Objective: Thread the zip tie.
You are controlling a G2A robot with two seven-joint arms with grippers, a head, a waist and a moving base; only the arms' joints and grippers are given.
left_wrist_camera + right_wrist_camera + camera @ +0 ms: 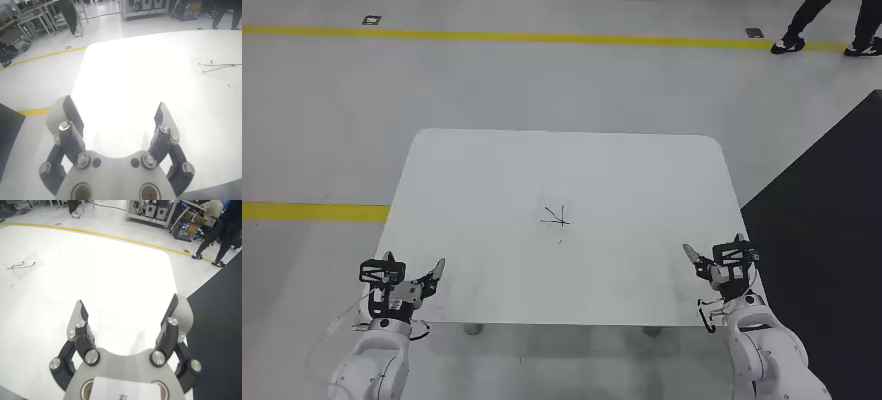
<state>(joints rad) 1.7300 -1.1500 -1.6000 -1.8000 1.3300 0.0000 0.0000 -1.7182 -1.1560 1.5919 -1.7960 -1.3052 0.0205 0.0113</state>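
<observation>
While the left pincer (414, 264) and right pincer (714, 248) hang wide open and empty at the counter's (492, 180) near corners, the zip ties (556, 217) lie crossed mid-counter, two o'clock from the left, ten from the right, neither arm clearly nearer.

White worktop (492, 180), rounded corners, on pale grey floor (322, 120). Yellow line (542, 38) across floor beyond far edge; second yellow stripe (302, 211) off left edge. Black floor area (832, 200) to right. Small square floor plate (372, 20) near far line. Metal-frame rack (143, 9) with equipment boxes in room behind.
</observation>
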